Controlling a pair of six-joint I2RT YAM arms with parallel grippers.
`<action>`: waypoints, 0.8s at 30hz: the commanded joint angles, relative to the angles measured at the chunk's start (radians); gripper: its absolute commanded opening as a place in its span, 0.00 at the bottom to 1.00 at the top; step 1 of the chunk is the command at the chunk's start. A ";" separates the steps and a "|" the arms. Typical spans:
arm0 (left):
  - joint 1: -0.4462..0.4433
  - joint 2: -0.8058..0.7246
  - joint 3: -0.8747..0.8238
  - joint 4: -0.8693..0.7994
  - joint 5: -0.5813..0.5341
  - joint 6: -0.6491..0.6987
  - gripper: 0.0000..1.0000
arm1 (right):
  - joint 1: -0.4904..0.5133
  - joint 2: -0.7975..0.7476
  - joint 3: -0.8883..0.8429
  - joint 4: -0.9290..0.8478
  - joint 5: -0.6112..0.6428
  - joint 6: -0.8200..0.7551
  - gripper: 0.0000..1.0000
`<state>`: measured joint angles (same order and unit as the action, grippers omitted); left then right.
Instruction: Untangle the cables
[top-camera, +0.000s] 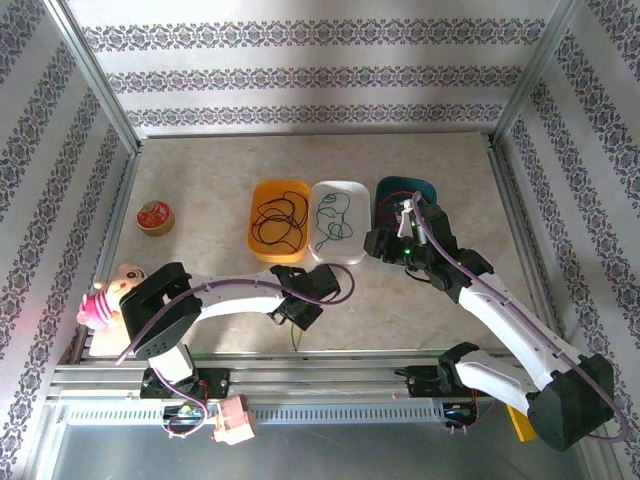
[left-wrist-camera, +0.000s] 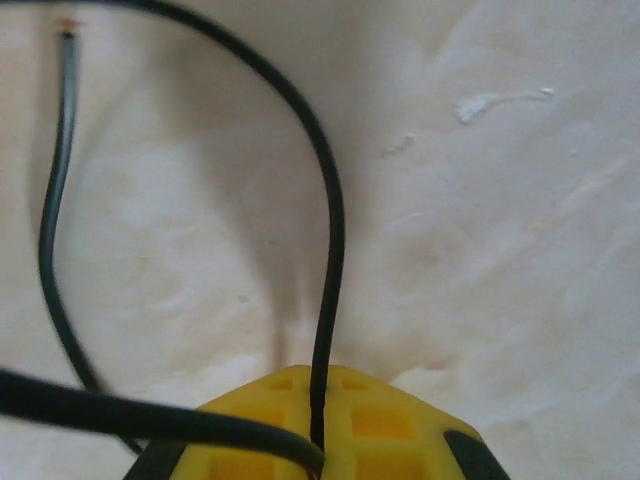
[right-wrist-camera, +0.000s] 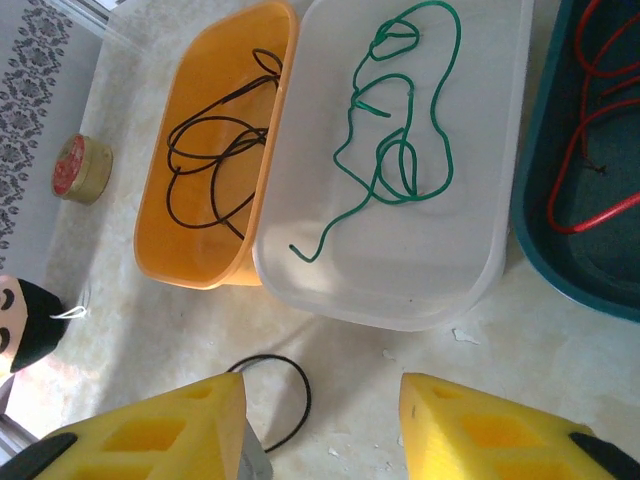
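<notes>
A loose black cable (left-wrist-camera: 335, 220) is pinched in the closed left gripper (left-wrist-camera: 318, 440), on the table before the white tray (right-wrist-camera: 500, 250). A green cable (right-wrist-camera: 440, 130) is found inside that tray. A black coil (right-wrist-camera: 200, 170) lies in the orange tray (right-wrist-camera: 150, 240) touching its left side, and a red cable (right-wrist-camera: 600, 215) in the teal tray (right-wrist-camera: 530, 230) at its right. The right gripper (right-wrist-camera: 322, 390) is held open and empty over the white tray's near edge.

Your left fingers (left-wrist-camera: 390, 425) are chopped by the bottom edge, and the black cable (left-wrist-camera: 338, 230) vanishes into the seam between them. Its upper run slips off the top edge. Low left, another black strand (left-wrist-camera: 120, 412) is too blurred to tell whether it's the same cable. From above, your right arm (top-camera: 505, 325) covers the near part of the dark teal tray (top-camera: 406, 180). At your right wrist, the red cable (right-wrist-camera: 600, 214) runs off the right edge.
</notes>
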<state>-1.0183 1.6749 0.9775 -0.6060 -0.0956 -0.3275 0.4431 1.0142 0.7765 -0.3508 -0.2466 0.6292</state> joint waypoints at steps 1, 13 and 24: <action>-0.012 -0.114 0.044 -0.076 -0.170 0.031 0.00 | -0.003 -0.009 0.022 -0.015 0.023 -0.013 0.45; 0.363 -0.353 0.220 0.009 0.009 0.120 0.00 | -0.003 0.036 0.041 0.001 0.011 -0.010 0.45; 0.534 0.076 0.442 0.171 -0.074 0.243 0.81 | -0.002 0.007 0.068 -0.046 0.014 -0.024 0.45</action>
<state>-0.4908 1.7466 1.3354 -0.4595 -0.0982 -0.1452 0.4423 1.0470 0.8070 -0.3721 -0.2466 0.6281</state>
